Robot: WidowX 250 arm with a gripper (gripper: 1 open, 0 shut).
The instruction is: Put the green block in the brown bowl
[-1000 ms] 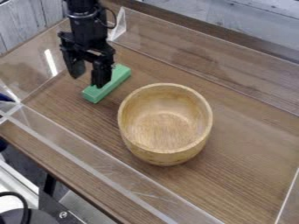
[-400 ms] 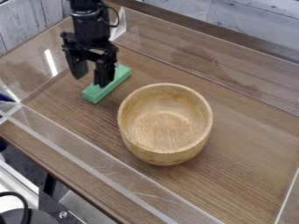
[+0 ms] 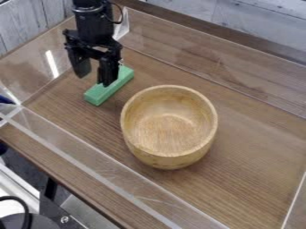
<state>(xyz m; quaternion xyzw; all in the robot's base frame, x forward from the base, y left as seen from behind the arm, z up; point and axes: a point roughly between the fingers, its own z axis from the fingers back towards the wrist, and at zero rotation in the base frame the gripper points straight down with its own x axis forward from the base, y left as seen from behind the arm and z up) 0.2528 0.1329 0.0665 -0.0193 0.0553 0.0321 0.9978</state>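
Wood-grain table (image 3: 239, 192): green block (image 3: 109, 87) lies beside brown bowl (image 3: 170, 125), unobstructed.

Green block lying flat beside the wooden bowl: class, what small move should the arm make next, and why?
Probably lower straight down and close on the small bright green rectangular block. The black gripper points down over the block's far end with its jaws open, and holds nothing. The block lies on the wooden tabletop, outside the round light-brown wooden bowl, which is empty.
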